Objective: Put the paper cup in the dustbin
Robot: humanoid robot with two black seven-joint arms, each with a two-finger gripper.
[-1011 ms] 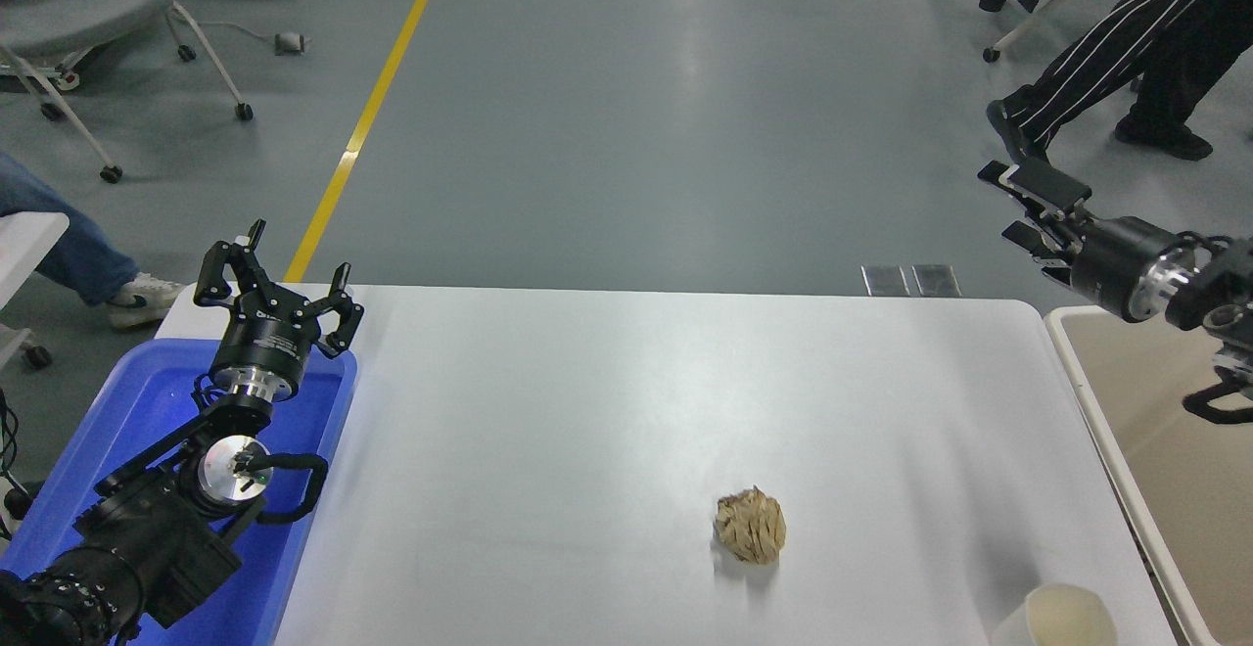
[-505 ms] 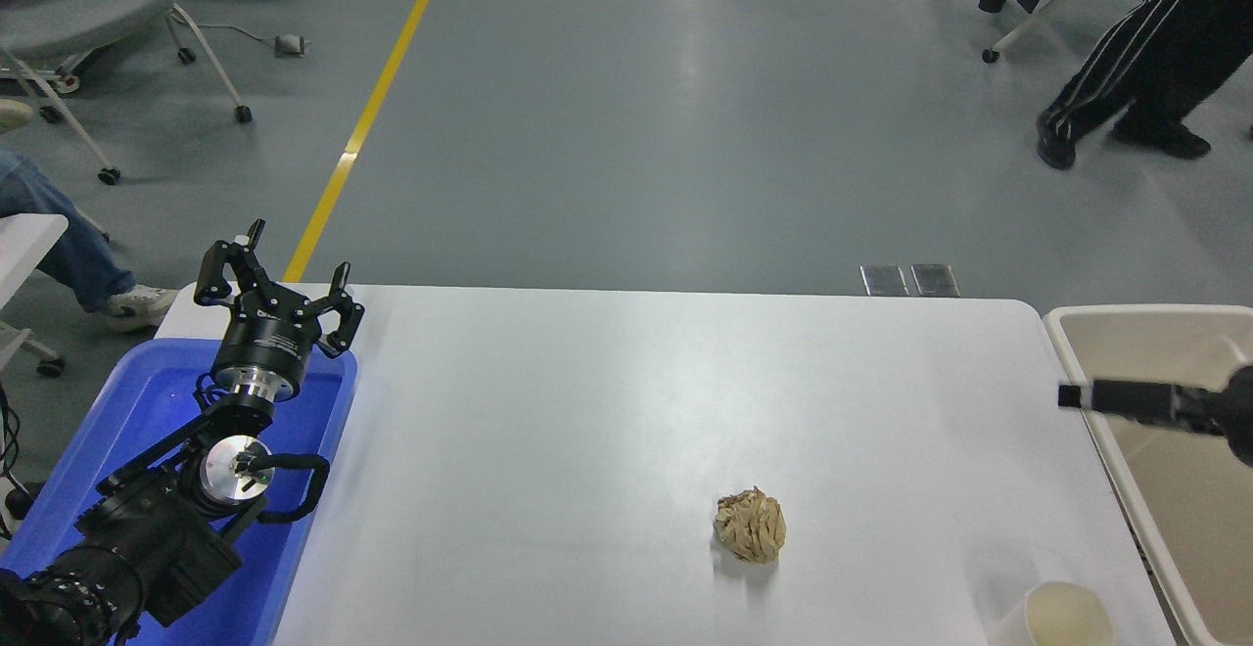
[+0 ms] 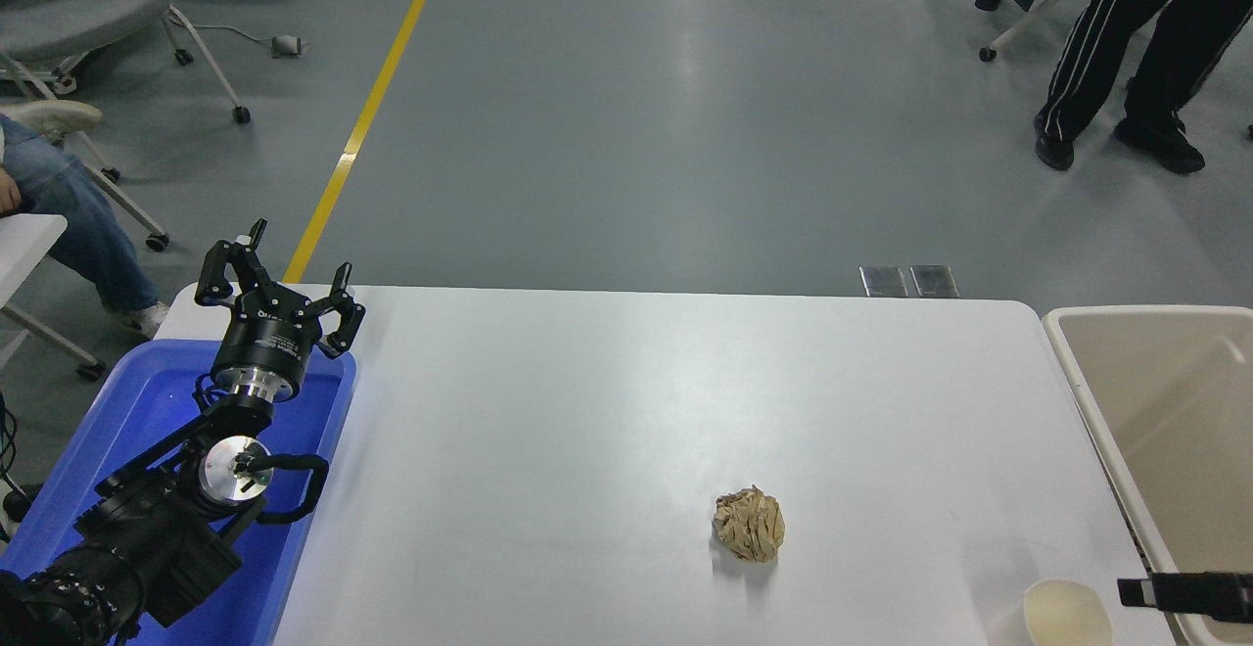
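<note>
1. Right gripper [image 3: 1136, 591]: only a black fingertip shows at the lower right edge; whether it is apart or together, I cannot tell.
2. Paper cup [image 3: 1065, 613]: cream, upright on the white table [image 3: 607, 411], just left of that fingertip, not visibly touching it.
3. Dustbin [image 3: 1165, 401]: beige, beyond and right of the fingertip.
4. Crumpled brown paper wad [image 3: 750, 525]: well left of the cup.
5. Left gripper [image 3: 279, 284]: fingers apart, parked over the blue tray [image 3: 147, 401].
</note>
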